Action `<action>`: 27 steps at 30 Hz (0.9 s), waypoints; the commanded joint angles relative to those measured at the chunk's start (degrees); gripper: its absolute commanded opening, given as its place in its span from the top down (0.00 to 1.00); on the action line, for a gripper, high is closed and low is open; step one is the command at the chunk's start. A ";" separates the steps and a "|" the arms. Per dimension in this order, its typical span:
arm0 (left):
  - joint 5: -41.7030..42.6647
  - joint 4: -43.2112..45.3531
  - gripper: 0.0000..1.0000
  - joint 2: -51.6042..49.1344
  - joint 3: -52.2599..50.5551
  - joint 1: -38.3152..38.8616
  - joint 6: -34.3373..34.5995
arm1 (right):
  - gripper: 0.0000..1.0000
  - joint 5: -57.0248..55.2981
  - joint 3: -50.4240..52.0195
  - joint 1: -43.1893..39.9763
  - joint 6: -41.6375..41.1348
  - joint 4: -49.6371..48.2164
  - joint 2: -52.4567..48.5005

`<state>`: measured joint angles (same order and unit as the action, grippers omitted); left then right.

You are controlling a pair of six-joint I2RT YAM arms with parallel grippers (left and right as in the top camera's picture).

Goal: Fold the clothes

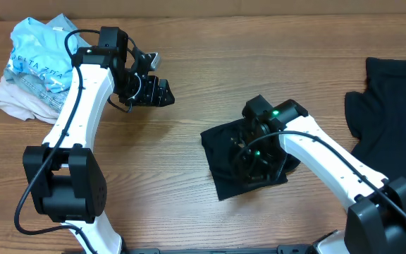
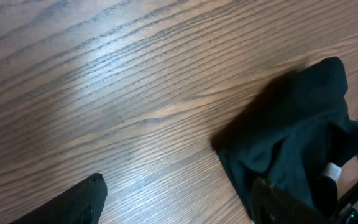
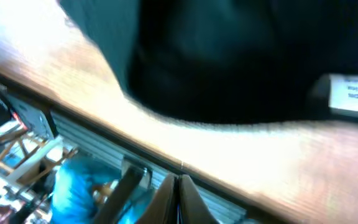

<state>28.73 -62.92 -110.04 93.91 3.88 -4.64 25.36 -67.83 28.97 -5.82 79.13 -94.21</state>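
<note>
This is looking like a robotics lab: the left arm [image 1: 83, 99] and right arm [image 1: 330, 159], white and trailing black cables [image 1: 20, 208], are standing at a wood-grain table [image 1: 210, 42], and beyond its edge a ribbed metal rail [image 3: 98, 140] and blurred clutter are showing.

The table [image 1: 210, 49] is brown wood with a strong grain running along its length. A black T-shirt [image 1: 220, 152], folded into a compact bundle, lies on it directly under the right end effector [image 1: 256, 159], its white label [image 3: 353, 93] showing at one edge. A second black T-shirt [image 1: 390, 99] lies loosely spread well to the outer side of that end effector. Beyond the left end effector [image 1: 162, 93], toward the far corner, a pale blue printed plastic bag [image 1: 37, 60] is heaped on cream cloth [image 1: 13, 102].
</note>
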 commanded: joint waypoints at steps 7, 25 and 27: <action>1.09 0.37 0.22 0.66 1.07 0.28 -0.09 | 0.62 0.85 -1.18 0.28 4.72 -10.19 1.42; 0.90 1.42 0.20 0.66 1.07 0.31 -0.09 | 0.43 1.22 3.85 4.74 10.16 -21.84 0.59; 0.90 1.22 0.21 0.66 1.07 0.31 -0.09 | 0.51 0.11 3.89 4.76 10.12 -21.81 0.61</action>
<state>28.73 -61.54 -110.04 93.91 3.88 -4.64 25.71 -64.93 33.52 3.90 57.65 -94.13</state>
